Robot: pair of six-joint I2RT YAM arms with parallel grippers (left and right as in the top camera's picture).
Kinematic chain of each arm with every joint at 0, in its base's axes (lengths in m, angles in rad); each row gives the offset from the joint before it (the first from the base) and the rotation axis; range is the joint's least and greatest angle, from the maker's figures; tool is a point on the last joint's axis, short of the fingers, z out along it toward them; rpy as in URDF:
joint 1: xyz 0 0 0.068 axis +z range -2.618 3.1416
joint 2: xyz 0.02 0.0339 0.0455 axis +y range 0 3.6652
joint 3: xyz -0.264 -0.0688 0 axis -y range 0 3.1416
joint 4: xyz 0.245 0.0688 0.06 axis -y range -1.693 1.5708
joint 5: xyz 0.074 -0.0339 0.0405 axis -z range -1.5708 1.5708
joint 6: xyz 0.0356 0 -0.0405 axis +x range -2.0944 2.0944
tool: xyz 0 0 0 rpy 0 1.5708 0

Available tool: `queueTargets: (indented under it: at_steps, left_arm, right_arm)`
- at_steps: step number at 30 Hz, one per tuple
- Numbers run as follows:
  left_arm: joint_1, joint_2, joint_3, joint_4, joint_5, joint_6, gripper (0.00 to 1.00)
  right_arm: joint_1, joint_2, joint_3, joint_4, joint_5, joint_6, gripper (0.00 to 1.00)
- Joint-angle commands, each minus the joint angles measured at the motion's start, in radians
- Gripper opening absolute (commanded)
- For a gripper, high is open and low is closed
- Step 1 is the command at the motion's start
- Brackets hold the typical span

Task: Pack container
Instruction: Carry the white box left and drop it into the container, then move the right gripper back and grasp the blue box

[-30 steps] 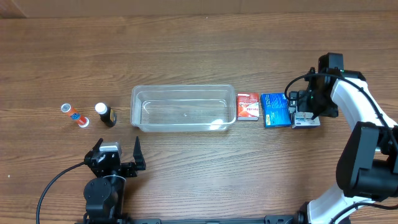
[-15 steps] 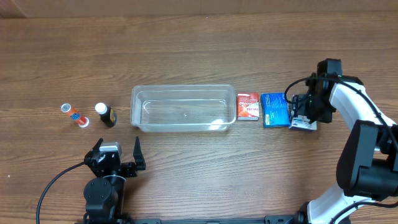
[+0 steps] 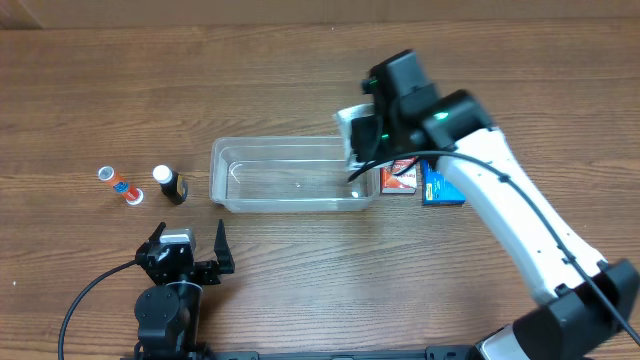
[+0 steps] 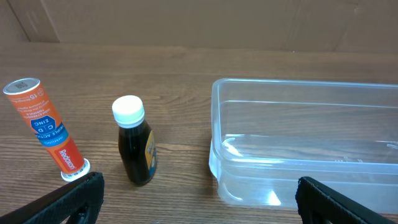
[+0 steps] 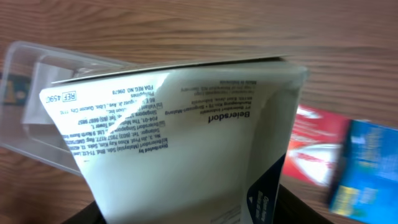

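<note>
The clear plastic container (image 3: 290,143) stands empty mid-table; it also shows in the left wrist view (image 4: 298,99) and the right wrist view (image 5: 25,68). My right gripper (image 3: 366,140) is shut on a white box (image 3: 353,130) with printed text (image 5: 174,124) and holds it above the container's right end. A red box (image 3: 404,180) and a blue box (image 3: 441,190) lie just right of the container; both show blurred in the right wrist view, red (image 5: 314,140) and blue (image 5: 367,162). My left gripper (image 3: 188,262) is open and empty, near the front edge.
An orange-and-white tube (image 3: 120,185) and a dark bottle with a white cap (image 3: 170,185) stand left of the container. In the left wrist view the tube (image 4: 46,124) leans and the bottle (image 4: 135,149) is upright. My right arm (image 3: 510,220) stretches over the two boxes.
My right gripper has lifted the white box from right of the blue box and carried it left to above the container's right end. The left arm has not moved.
</note>
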Motion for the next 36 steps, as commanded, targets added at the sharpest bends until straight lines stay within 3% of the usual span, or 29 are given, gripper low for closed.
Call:
queueTargets:
  at_steps: [1, 8, 14, 17, 20, 24, 27, 32, 36]
  left_arm:
    - [0.004, -0.009, -0.004, 0.005, 0.008, -0.007, 1.0]
    - [0.004, -0.009, -0.004, 0.005, 0.007, -0.007, 1.0]
    - [0.004, -0.009, -0.004, 0.005, 0.007, -0.007, 1.0]
    - [0.003, -0.008, -0.004, 0.005, 0.008, -0.007, 1.0]
    - [0.004, -0.008, -0.004, 0.005, 0.008, -0.007, 1.0]
    - [0.003, -0.008, -0.004, 0.005, 0.008, -0.007, 1.0]
    - [0.003, -0.008, -0.004, 0.005, 0.008, -0.007, 1.0]
    - [0.003, -0.008, -0.004, 0.005, 0.007, -0.007, 1.0]
    - [0.003, -0.008, -0.004, 0.005, 0.007, -0.007, 1.0]
  right_arm:
    - [0.092, 0.098, 0.006, -0.011, 0.052, 0.163, 0.58]
    - [0.075, 0.164, -0.068, 0.03, 0.097, 0.187, 0.62]
    - [0.065, 0.163, -0.106, 0.113, 0.168, 0.076, 0.81]
    - [0.065, 0.143, -0.018, 0.042, 0.169, 0.035, 0.85]
    - [-0.008, 0.066, 0.068, -0.058, 0.16, 0.044, 1.0]
    - [-0.319, 0.017, 0.056, -0.134, 0.071, 0.042, 1.0]
    - [-0.458, 0.018, -0.034, -0.129, 0.072, -0.027, 1.0]
    - [-0.507, 0.02, -0.301, 0.042, 0.032, -0.32, 1.0]
    - [-0.502, 0.085, -0.37, 0.117, -0.011, -0.346, 1.0]
